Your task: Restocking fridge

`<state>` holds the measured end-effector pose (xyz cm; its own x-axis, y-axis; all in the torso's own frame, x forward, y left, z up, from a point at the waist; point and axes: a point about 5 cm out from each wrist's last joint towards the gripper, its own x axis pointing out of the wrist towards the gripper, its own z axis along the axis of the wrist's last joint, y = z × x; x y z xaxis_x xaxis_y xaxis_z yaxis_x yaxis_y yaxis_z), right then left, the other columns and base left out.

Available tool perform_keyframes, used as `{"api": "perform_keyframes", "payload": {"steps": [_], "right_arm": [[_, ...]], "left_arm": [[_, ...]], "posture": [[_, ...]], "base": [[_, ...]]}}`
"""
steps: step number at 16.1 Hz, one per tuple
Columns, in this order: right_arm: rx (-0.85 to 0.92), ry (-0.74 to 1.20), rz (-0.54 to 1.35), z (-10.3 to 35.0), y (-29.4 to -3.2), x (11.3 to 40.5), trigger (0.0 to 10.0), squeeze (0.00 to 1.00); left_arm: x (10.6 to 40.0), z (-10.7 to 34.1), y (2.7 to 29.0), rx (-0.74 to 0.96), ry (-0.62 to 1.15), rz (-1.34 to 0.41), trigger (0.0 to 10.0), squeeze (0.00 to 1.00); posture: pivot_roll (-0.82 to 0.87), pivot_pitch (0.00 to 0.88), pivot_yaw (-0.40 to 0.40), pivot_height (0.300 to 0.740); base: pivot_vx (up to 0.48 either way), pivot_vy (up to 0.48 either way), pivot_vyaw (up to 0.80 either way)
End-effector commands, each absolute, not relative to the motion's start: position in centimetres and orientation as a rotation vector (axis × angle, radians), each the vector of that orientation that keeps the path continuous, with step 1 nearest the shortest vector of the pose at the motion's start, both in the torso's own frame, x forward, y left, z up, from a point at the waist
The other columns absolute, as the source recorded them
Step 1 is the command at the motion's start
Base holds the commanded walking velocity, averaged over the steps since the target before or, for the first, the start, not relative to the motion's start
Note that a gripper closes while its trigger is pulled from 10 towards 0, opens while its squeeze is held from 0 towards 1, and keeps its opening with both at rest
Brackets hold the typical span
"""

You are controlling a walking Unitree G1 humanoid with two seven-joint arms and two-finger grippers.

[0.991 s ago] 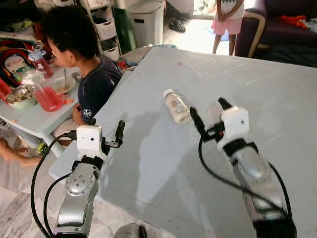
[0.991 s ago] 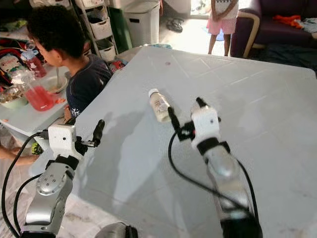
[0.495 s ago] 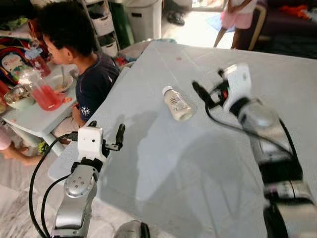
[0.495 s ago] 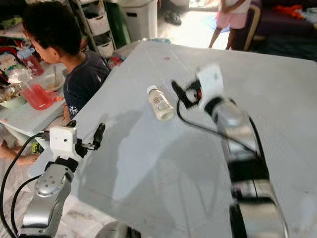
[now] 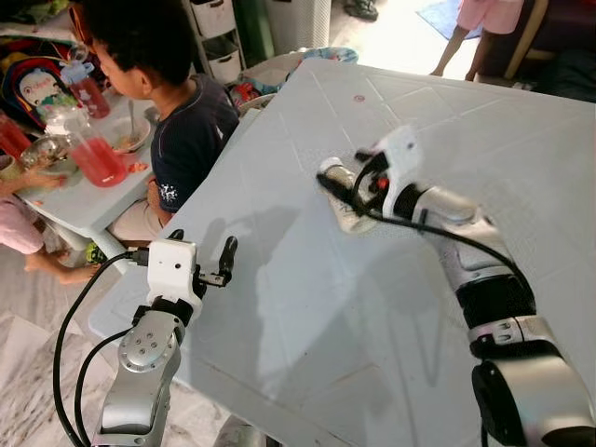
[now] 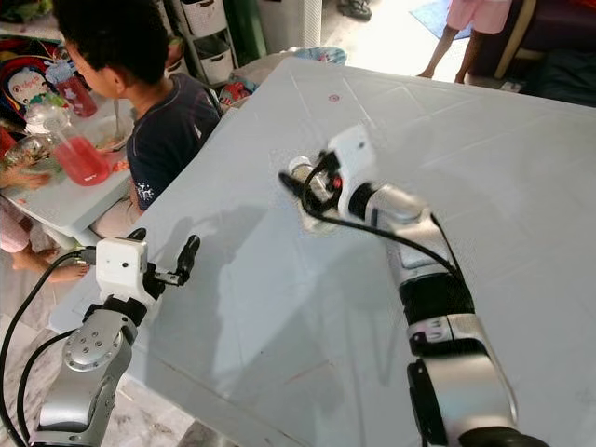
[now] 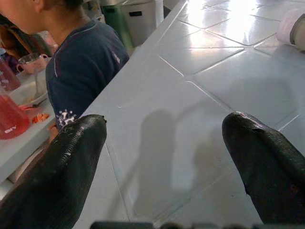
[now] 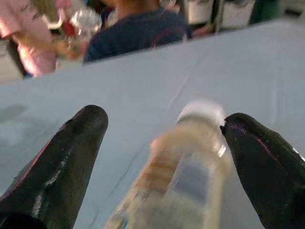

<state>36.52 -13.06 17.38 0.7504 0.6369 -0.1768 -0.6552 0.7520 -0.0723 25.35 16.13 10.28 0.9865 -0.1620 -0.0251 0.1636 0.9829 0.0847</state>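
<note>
A small clear bottle (image 5: pixel 351 217) with a white cap lies on its side on the pale tiled table (image 5: pixel 307 307). My right gripper (image 5: pixel 343 184) is stretched out over it, open. In the right wrist view the bottle (image 8: pixel 181 176) lies between the two black fingers (image 8: pixel 71 148), cap end pointing away; I cannot tell whether they touch it. My left gripper (image 5: pixel 200 247) is held open and empty above the table's near left edge, well away from the bottle. The left wrist view shows its fingers (image 7: pixel 62 167) wide apart over bare table, with the bottle's cap (image 7: pixel 291 26) far off.
A seated child (image 5: pixel 177 112) faces a low side table (image 5: pixel 65 200) holding red drink jugs (image 5: pixel 93 163) and bowls, close to the big table's left edge. Another person's arm (image 5: pixel 23 233) reaches in there. A person (image 5: pixel 484 14) stands beyond the far edge beside a sofa.
My right arm has swung forward and left until its open fingers straddle the bottle. The camera has tilted a little. The left arm has stayed put.
</note>
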Motion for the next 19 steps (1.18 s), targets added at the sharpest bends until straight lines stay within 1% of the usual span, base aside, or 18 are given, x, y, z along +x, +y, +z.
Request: {"api": "perform_keyframes", "payload": {"steps": [1, 2, 3, 6, 7, 10, 11, 12, 14, 17, 19], "right_arm": [[-0.117, 0.279, 0.758, 15.5, -13.0, 35.7, 8.3, 0.0], [-0.119, 0.31, 0.759, 15.0, -13.1, 35.4, 4.5, 0.0], [-0.168, 0.327, 0.722, 14.5, -13.5, 35.3, 0.0, 0.0], [-0.241, 0.364, 0.722, 13.2, -14.0, 33.9, 0.0, 0.0], [-0.233, 0.379, 0.737, 12.7, -13.8, 33.2, 0.0, 0.0], [-0.225, 0.429, 0.829, 11.2, -13.1, 30.5, 0.0, 0.0], [-0.229, 0.446, 0.872, 10.8, -13.1, 29.2, 0.1, 0.0], [-0.226, 0.457, 0.888, 10.6, -13.2, 28.6, 0.1, 0.0], [-0.241, 0.501, 0.929, 10.3, -14.3, 25.8, 0.0, 0.0], [-0.257, 0.54, 0.991, 10.7, -15.4, 23.2, 0.0, 0.0], [-0.317, 0.552, 1.036, 11.2, -16.3, 21.9, 0.0, 0.0]], "left_arm": [[25.2, 10.3, 16.4, 0.11, 0.03, -0.16, 10.0, 0.0], [25.2, 10.2, 16.4, 0.111, 0.034, -0.161, 10.0, 0.0], [25.3, 10.2, 16.3, 0.11, 0.033, -0.162, 10.0, 0.0], [25.5, 10.1, 16.2, 0.11, 0.039, -0.164, 10.0, 0.0], [25.5, 10.0, 16.1, 0.109, 0.044, -0.165, 10.0, 0.0], [25.5, 9.7, 15.7, 0.112, 0.056, -0.179, 10.0, 0.0], [25.5, 9.7, 15.9, 0.115, 0.057, -0.176, 10.0, 0.0], [25.5, 9.7, 16.0, 0.116, 0.057, -0.174, 10.0, 0.0], [25.6, 9.6, 16.1, 0.12, 0.06, -0.165, 10.0, 0.0], [25.6, 9.5, 15.9, 0.118, 0.063, -0.169, 10.0, 0.0], [25.7, 9.4, 15.8, 0.118, 0.067, -0.174, 10.0, 0.0]], "posture": [[0.01, 0.125, 0.119, 0.74], [0.01, 0.125, 0.119, 0.74], [0.01, 0.123, 0.117, 0.74], [0.0, 0.12, 0.114, 0.74], [-0.01, 0.119, 0.115, 0.74], [-0.01, 0.116, 0.112, 0.74], [-0.01, 0.114, 0.109, 0.74], [-0.01, 0.114, 0.108, 0.74], [-0.01, 0.11, 0.103, 0.74], [-0.02, 0.108, 0.1, 0.74], [-0.03, 0.109, 0.102, 0.74]], "base": [[0.0, 0.0, 0.0], [0.0, 0.0, 0.0], [0.0, 0.0, 0.0], [0.0, 0.0, 0.0], [0.0, 0.0, 0.0], [0.0, 0.0, 0.0], [0.0, 0.0, 0.0], [0.0, 0.0, 0.0], [0.0, 0.0, 0.0], [0.0, 0.0, 0.0], [0.0, 0.0, 0.0]]}}
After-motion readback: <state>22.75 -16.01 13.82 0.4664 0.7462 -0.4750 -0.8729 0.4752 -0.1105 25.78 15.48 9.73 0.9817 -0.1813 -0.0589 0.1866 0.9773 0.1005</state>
